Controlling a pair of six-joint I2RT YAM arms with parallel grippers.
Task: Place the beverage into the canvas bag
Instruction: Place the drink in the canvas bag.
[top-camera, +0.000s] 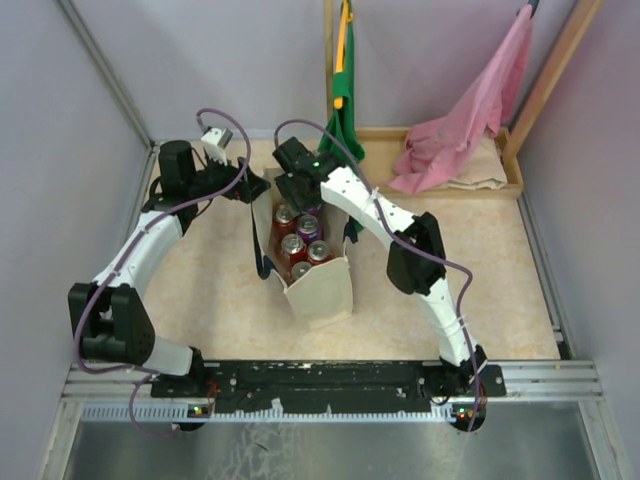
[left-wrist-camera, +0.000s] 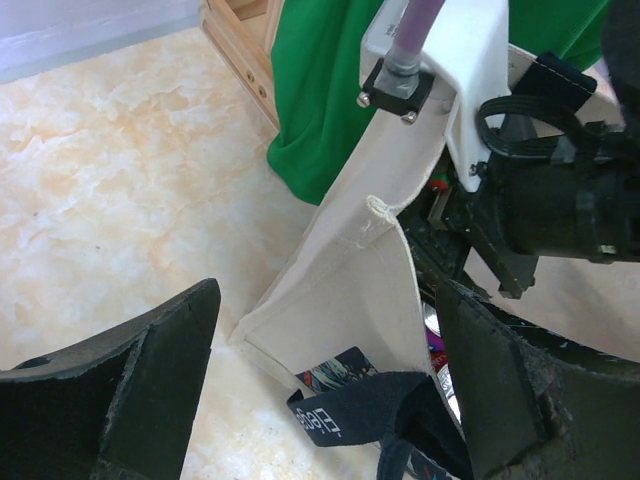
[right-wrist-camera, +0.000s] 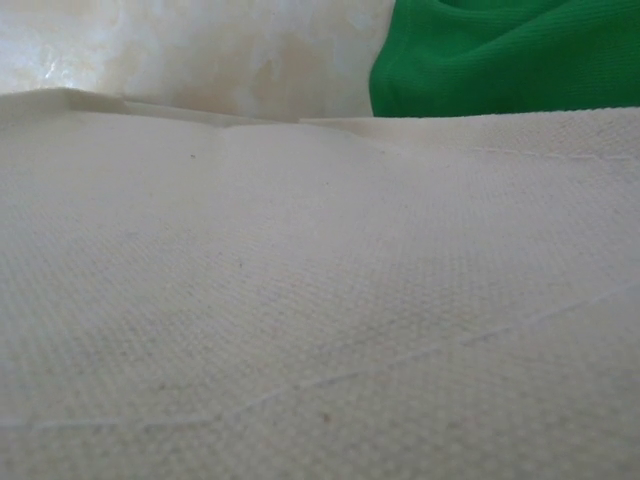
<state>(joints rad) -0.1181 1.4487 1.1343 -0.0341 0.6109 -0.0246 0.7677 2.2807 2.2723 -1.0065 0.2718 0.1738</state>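
The cream canvas bag stands open mid-table with navy straps. Several beverage cans stand upright inside it, red ones and a purple one. My left gripper is at the bag's far-left rim. In the left wrist view it is wide open, with the bag's corner wall and a navy strap between its fingers. My right gripper reaches down at the bag's far end, its fingertips hidden. The right wrist view shows mostly canvas close up.
A green cloth bag hangs just behind the canvas bag and shows in both wrist views. A pink cloth bag drapes over a wooden frame and tray at the back right. Grey walls enclose the table.
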